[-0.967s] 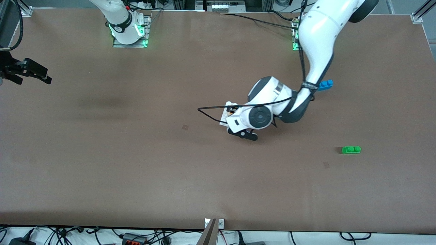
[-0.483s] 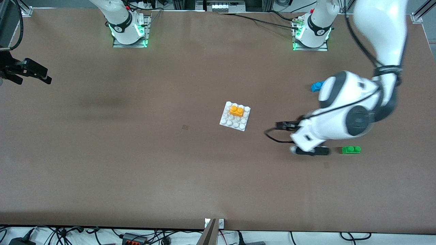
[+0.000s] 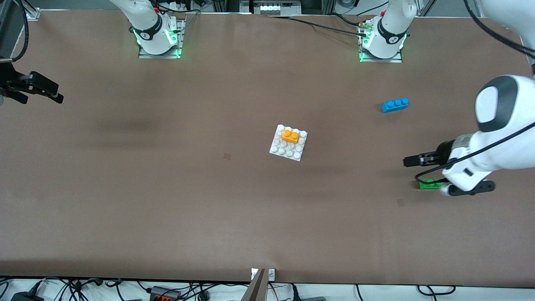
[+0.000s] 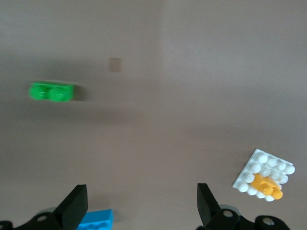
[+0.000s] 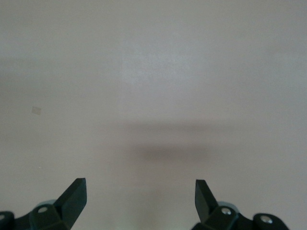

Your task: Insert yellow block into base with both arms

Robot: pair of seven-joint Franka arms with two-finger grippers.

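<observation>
The left gripper (image 3: 453, 177) has swung from the base (image 3: 276, 149) to over the green brick (image 3: 427, 184), jaws open and empty; the yellow block (image 3: 290, 136) sits on the base. The right gripper (image 3: 39, 90) waits, jaws open.

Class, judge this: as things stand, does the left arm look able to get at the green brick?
Probably yes. The left gripper hangs open over the table by the green brick, which lies alone with nothing on or against it.

We see a broad brown worktop (image 3: 167, 200) under even light, with two small darker square marks on it. Tangled black cables (image 3: 83, 288) run along its edge nearest the front camera.
</observation>
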